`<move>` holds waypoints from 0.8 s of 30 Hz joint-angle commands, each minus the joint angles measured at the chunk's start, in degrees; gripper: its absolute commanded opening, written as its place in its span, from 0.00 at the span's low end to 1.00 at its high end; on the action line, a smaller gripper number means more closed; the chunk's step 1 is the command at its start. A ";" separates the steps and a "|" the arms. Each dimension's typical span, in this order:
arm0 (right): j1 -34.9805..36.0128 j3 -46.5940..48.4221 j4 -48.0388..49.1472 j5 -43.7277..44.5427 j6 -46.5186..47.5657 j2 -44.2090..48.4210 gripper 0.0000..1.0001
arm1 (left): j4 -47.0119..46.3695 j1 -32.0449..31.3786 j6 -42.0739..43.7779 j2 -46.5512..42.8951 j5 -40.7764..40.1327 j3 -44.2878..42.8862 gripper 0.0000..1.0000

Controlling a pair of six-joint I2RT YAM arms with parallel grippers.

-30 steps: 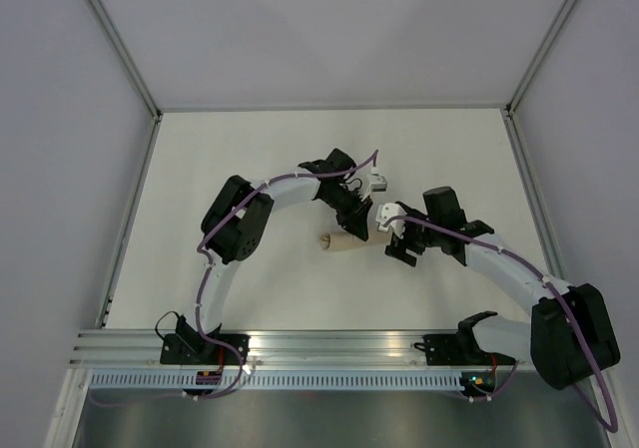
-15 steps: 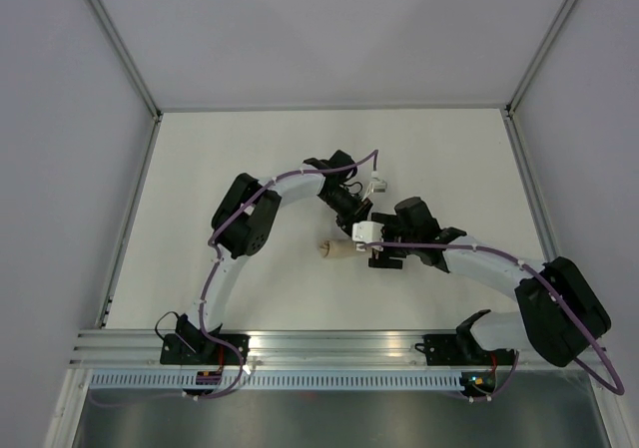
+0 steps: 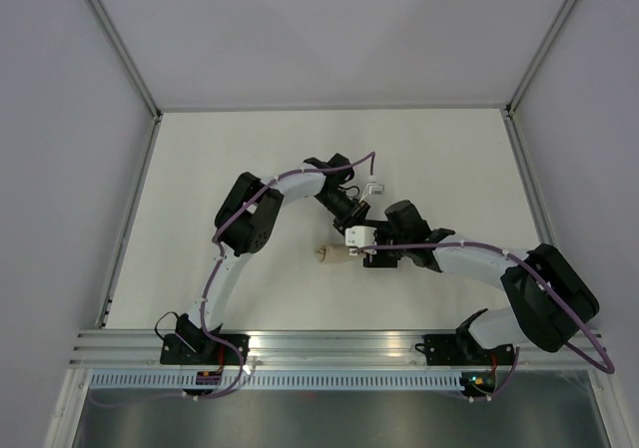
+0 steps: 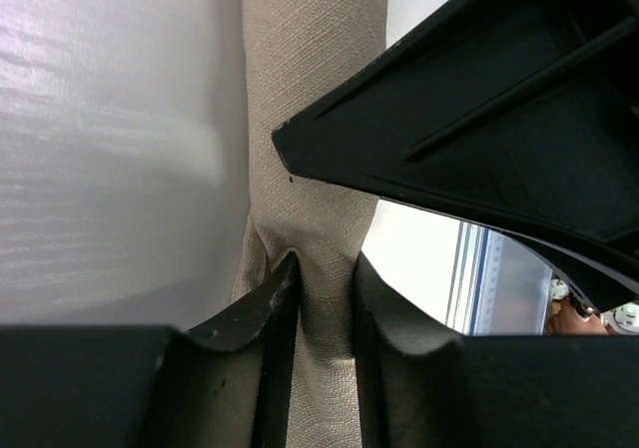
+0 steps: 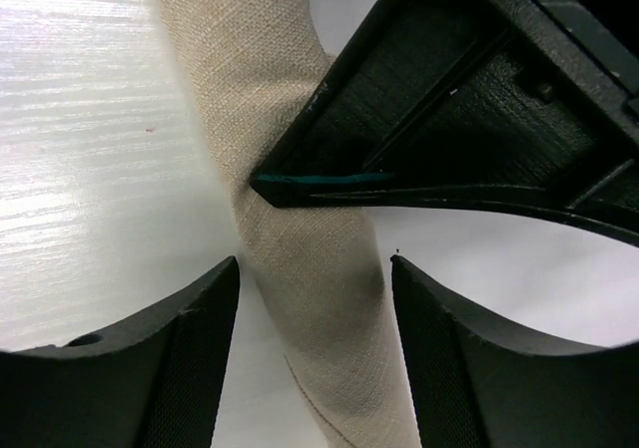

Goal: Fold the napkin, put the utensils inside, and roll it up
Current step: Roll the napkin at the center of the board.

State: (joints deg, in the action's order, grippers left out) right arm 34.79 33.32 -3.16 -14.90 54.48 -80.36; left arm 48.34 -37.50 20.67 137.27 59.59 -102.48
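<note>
The tan napkin lies rolled into a slim cylinder on the white table; only its left end shows from above. My left gripper reaches down onto the roll and is shut, pinching a fold of its cloth between its fingertips. My right gripper is open just right of that spot, its jaws straddling the roll without touching it. The two grippers are very close together. The fork is hidden.
The white table is bounded by grey walls and metal posts. An aluminium rail with both arm bases runs along the near edge. In each wrist view the other gripper's black body fills the upper right.
My right gripper has moved left along the roll, close beside my left gripper, covering more of the napkin. The left arm shifted only slightly and keeps its pinch.
</note>
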 commanded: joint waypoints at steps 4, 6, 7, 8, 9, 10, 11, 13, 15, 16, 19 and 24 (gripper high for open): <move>0.55 2.89 -3.68 1.27 -1.04 -3.05 0.56 | 3.69 0.58 3.86 1.86 -6.60 -0.79 0.37; 0.55 3.50 -4.75 1.01 -1.83 -3.49 0.50 | 3.61 0.84 3.94 0.72 -6.59 -1.32 0.38; 0.55 3.68 -5.36 0.92 -2.62 -3.84 0.48 | 3.52 0.85 3.86 0.28 -6.94 -1.41 0.38; 0.55 4.29 -6.50 1.01 -3.14 -4.02 0.47 | 3.34 1.11 3.68 -0.16 -6.95 -1.58 0.39; 0.55 4.64 -7.21 1.01 -3.67 -4.19 0.47 | 3.17 1.28 3.51 -1.12 -6.95 -1.76 0.39; 0.55 5.08 -7.82 1.18 -4.63 -4.63 0.47 | 2.73 1.37 3.16 -1.74 -7.29 -1.85 0.39; 0.55 6.04 -9.48 1.10 -6.21 -4.98 0.46 | 2.38 1.63 2.72 -2.27 -7.30 -1.85 0.39; 0.46 6.84 -12.12 0.14 -7.63 -5.86 0.45 | 1.94 1.90 2.63 -3.85 -6.68 -1.94 0.40; 0.46 7.63 -13.27 -0.48 -9.21 -6.56 0.43 | 1.41 2.25 2.27 -4.64 -6.25 -2.11 0.40; 0.46 7.90 -14.32 -0.83 -9.39 -7.26 0.42 | 1.50 2.34 2.19 -5.43 -5.90 -2.20 0.40; 0.46 8.25 -14.68 -0.58 -10.97 -8.14 0.40 | 0.53 3.13 1.57 -7.27 -6.51 -2.29 0.40; 0.37 10.80 -17.58 -0.92 -14.04 -11.21 0.38 | -1.13 5.15 0.08 -9.30 -7.64 -2.11 0.39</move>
State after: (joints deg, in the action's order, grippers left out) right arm 35.03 43.07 -14.11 -14.83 44.86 -88.05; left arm 49.52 -33.87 20.86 132.73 54.04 -103.15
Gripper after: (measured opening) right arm 0.404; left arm 0.397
